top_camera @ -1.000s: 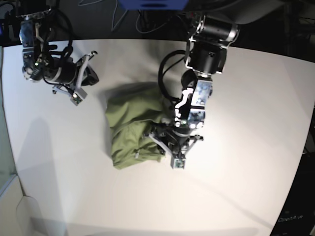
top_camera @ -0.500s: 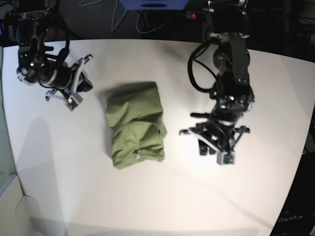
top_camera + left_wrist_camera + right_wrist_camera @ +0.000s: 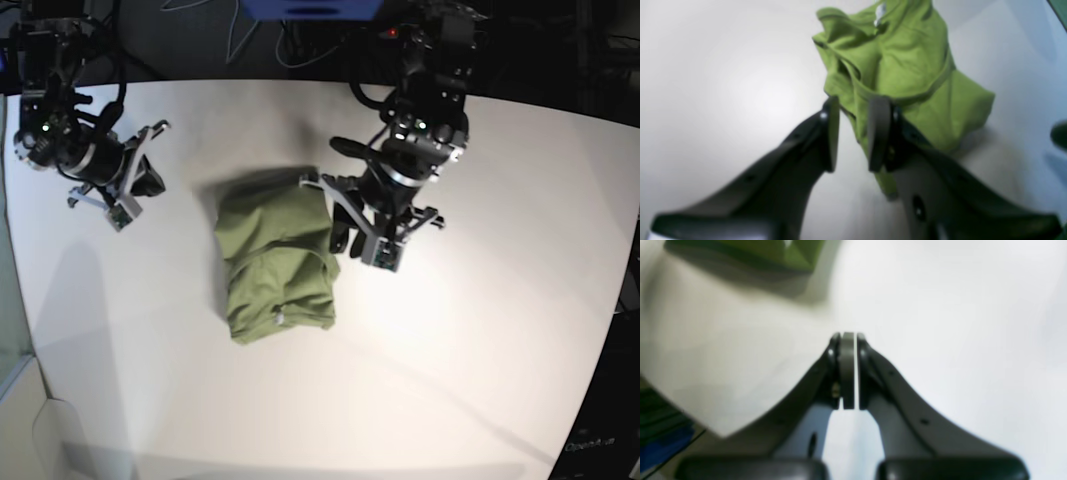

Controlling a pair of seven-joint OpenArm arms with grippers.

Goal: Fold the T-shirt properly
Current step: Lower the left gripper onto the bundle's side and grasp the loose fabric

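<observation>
**Ana:** Looking down from the base camera — what has changed in the last second?

**Ben:** The left arm has moved. A second ago its gripper was down at the near right corner of the soft olive-green cotton T-shirt (image 3: 275, 260); half a second ago it had swung well clear to the right; now the left gripper (image 3: 362, 238) sits just beside the shirt's right edge, farther up the bundle. The shirt itself has kept the same shape and place, a compact rumpled packet near the middle of the white table (image 3: 480, 360).

**Ana:** Is that gripper holding cloth?

**Ben:** In the left wrist view the left gripper (image 3: 853, 133) has its jaws partly apart, with a green edge showing in the gap. I cannot tell whether it is pinched or only behind them.

**Ana:** And the other arm?

**Ben:** The right gripper (image 3: 125, 195) is well apart from the shirt, over bare table at the left. Its wrist view shows the right gripper (image 3: 848, 370) clenched on nothing, with a green corner of the T-shirt (image 3: 773, 253) far off.

**Ana:** What does that mean for the fold?

**Ben:** My judgement — the folding is mostly done, and the left arm is back to tidy or tuck that right edge.

**Ana:** Counts?

**Ben:** One T-shirt, one small white tag (image 3: 879, 11), two arms, two grippers, one table.
</observation>
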